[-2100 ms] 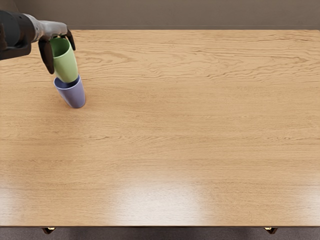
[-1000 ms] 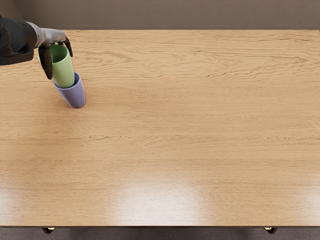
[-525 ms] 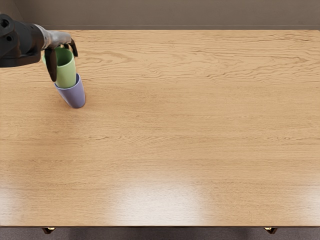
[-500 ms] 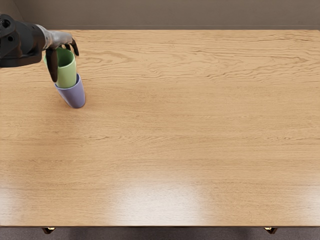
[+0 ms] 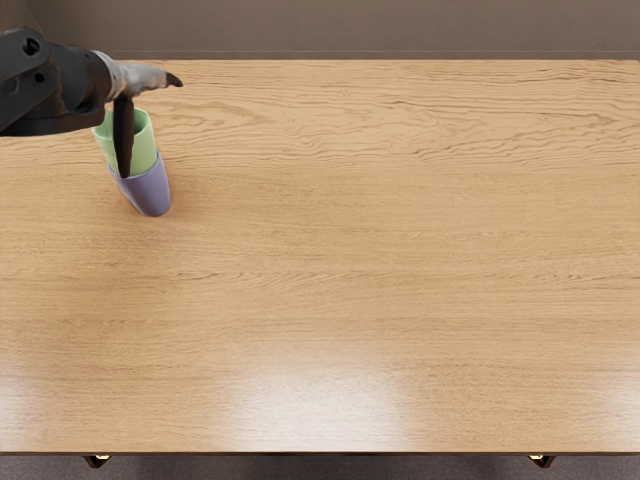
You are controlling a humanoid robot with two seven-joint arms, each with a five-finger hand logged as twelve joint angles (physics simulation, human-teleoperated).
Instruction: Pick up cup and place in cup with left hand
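My left hand (image 5: 150, 125) is above the cups at the table's back left, its fingers spread: the thumb hangs down in front of the green cup, the other fingers stretch out to the right. The green cup (image 5: 143, 150) sits inside the purple cup (image 5: 151, 190), its upper part rising above the purple rim. Part of the green cup is hidden behind the thumb and palm. The purple cup stands on the wooden table. No right hand shows.
The wooden table (image 5: 360, 260) fills most of the view. Its front edge runs along the bottom, and a grey-brown wall (image 5: 350, 28) lies behind its back edge.
My left hand has opened, letting go of the green cup, and has moved slightly right. Compared with the oldest frame, the green cup is lower, down in the purple cup, which has not moved.
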